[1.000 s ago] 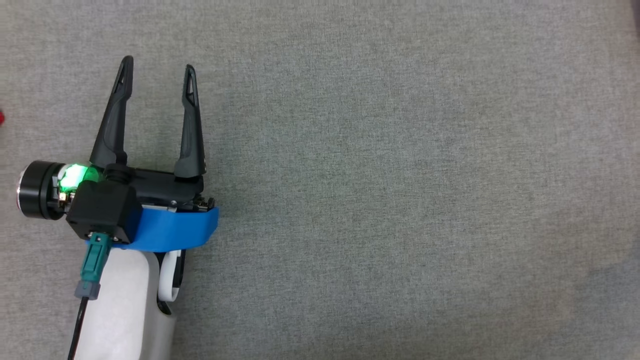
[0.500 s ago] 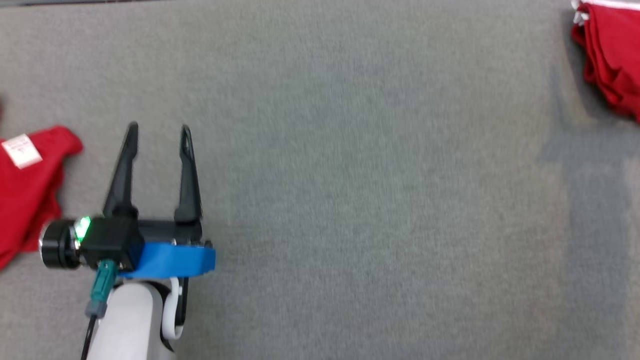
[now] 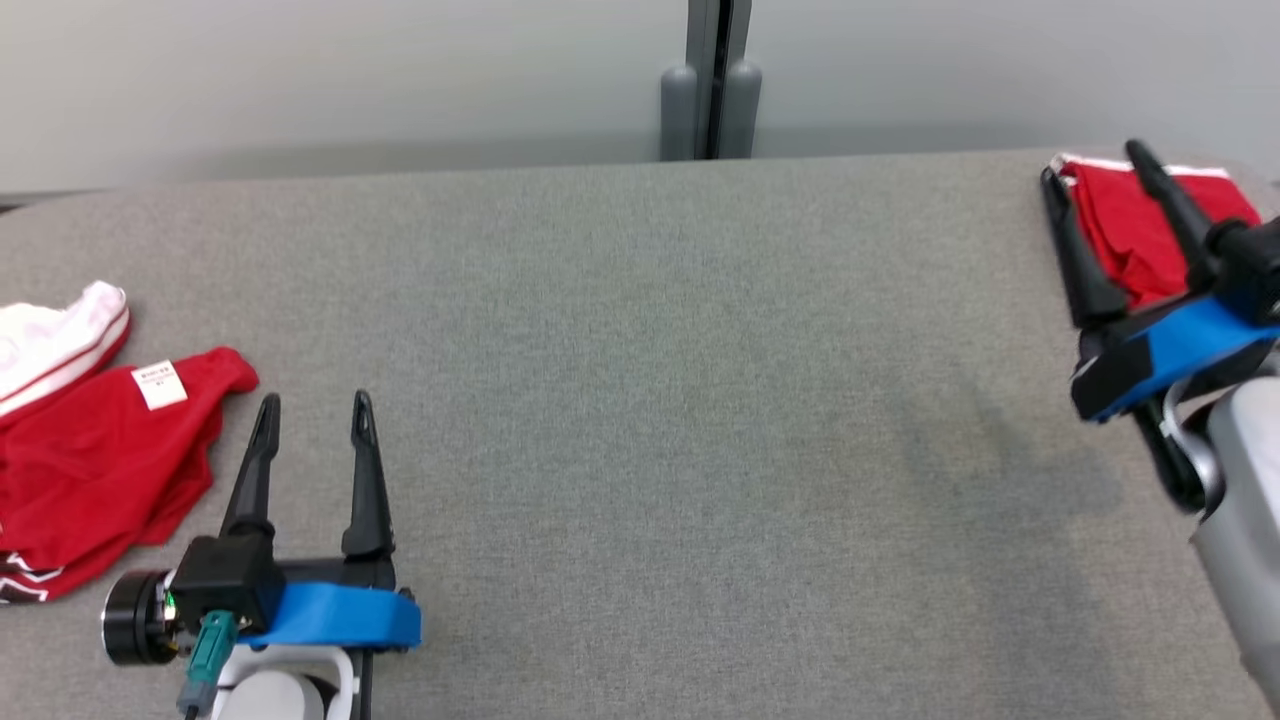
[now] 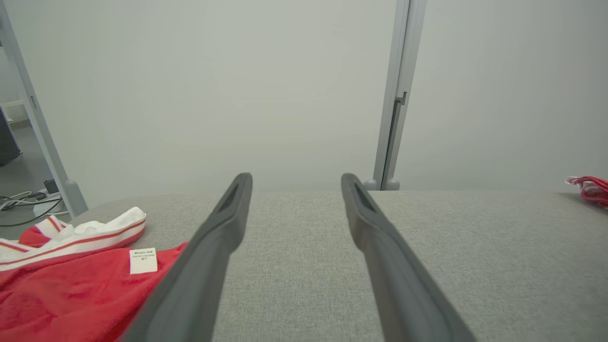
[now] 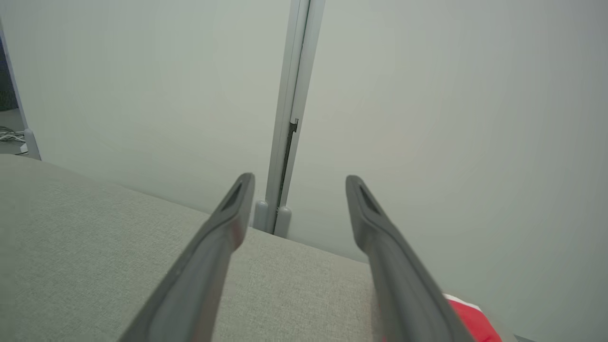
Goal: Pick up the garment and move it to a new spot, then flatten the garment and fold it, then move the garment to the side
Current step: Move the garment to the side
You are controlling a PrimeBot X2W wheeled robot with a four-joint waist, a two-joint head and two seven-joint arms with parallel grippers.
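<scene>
Now red garment (image 3: 100, 470) lies, seemingly crumpled, beside the spread, empty left gripper (image 3: 315, 400).

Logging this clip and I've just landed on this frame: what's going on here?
A two-armed robot faces a grey table. Both hands are open and empty. The left hand sits beside a crumpled red garment at the table's left end, apart from it. The right hand is in front of a second red garment at the far right. Nothing is picked up yet.
</scene>
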